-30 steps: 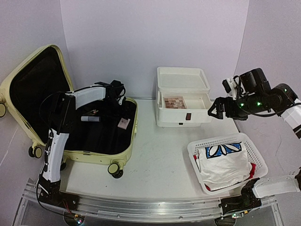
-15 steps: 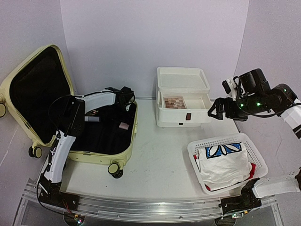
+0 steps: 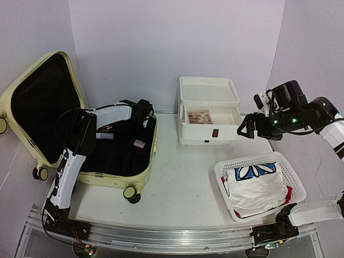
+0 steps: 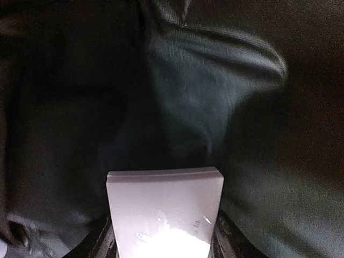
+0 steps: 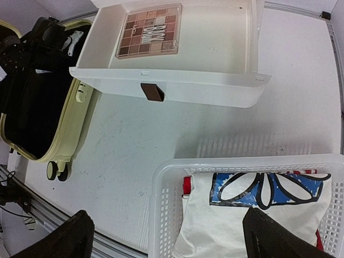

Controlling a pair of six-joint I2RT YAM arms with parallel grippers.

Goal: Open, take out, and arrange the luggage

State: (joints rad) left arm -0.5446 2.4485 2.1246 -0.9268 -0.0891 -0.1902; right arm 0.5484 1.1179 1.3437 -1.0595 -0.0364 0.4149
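Left claw (image 4: pixel 164 244) is pinching a small pale box (image 4: pixel 164 196) inside the luggage (image 3: pixel 107 178) — right claw (image 5: pixel 172 242) is hanging spread wide.

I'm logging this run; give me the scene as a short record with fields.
luggage: open, lid raised, black lining showing
left gripper: inside luggage, jaws either side of small pale box; grip unclear
right gripper: open, in the air beside drawer box
drawer box: one drawer open, palette inside
basket: holds white printed cloth
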